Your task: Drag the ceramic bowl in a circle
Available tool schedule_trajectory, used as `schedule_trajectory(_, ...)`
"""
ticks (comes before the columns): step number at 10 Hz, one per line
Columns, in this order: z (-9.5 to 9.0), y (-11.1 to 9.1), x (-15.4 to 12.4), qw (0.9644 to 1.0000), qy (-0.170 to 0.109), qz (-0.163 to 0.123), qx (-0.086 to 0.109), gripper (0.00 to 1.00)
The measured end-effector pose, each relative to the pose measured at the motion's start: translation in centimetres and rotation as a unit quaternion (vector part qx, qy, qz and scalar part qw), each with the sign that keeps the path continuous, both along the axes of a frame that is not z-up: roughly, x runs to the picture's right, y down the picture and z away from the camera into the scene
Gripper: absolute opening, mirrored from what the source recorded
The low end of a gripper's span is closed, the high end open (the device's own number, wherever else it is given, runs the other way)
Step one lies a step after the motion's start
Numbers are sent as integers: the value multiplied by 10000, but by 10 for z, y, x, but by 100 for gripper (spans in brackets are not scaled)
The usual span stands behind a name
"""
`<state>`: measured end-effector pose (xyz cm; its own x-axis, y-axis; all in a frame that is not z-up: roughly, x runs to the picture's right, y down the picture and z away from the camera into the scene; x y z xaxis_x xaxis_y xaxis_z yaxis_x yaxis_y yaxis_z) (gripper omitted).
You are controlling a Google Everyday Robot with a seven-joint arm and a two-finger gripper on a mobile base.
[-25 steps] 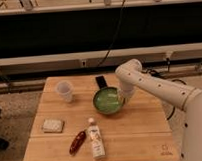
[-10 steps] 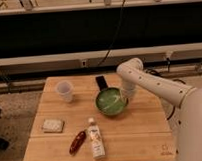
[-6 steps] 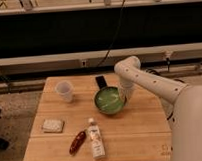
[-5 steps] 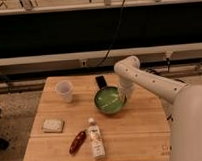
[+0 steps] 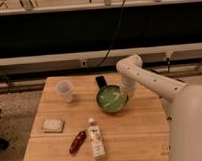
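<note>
The ceramic bowl (image 5: 111,99) is round, shallow and glossy green with pale streaks inside. It sits on the wooden table (image 5: 141,126), right of the middle. My gripper (image 5: 124,95) reaches down from the white arm onto the bowl's right rim. The arm comes in from the right over the table's far right corner.
A translucent white cup (image 5: 65,91) stands at the far left. A black flat object (image 5: 101,81) lies just behind the bowl. A white bottle (image 5: 95,139) and a red packet (image 5: 77,142) lie near the front edge, a pale pad (image 5: 53,125) at the left.
The bowl has shifted slightly away from the front and to the right with the gripper on its rim. The other objects have not moved.
</note>
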<state>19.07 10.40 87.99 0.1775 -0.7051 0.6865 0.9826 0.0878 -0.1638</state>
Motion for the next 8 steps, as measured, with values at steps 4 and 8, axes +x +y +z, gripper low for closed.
schedule_trajectory(4, -6, 8, 9, 10000, -19, -73, -65, 1)
schedule_trajectory(8, -19, 25, 28, 9994, -147, -300, -132, 1)
